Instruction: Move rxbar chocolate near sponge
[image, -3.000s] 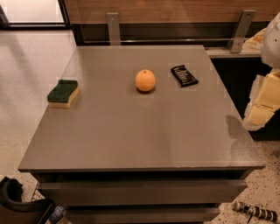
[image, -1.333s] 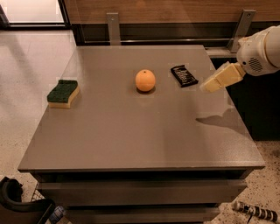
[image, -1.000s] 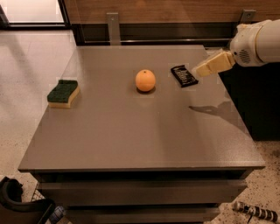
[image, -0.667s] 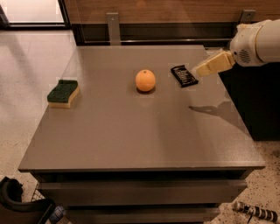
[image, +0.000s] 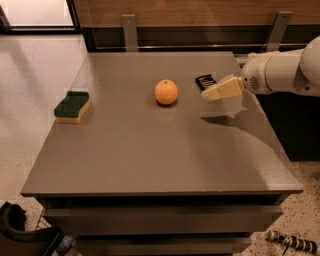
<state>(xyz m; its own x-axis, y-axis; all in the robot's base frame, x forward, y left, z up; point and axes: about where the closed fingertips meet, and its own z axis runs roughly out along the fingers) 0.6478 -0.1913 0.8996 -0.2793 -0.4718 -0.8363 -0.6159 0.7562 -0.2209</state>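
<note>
Grey table (image: 150, 150), reaching step: my gripper (image: 210, 94) hovers over the rxbar chocolate (image: 204, 80); whether it's open I cannot tell. Next I'd grasp, then carry toward the sponge (image: 72, 106).

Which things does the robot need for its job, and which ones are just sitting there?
For the job:
- rxbar chocolate, far right of the table, partly hidden behind the gripper
- sponge, near the left edge
- gripper, hovering just in front of the bar

Just lying about:
- orange, between bar and sponge
</note>
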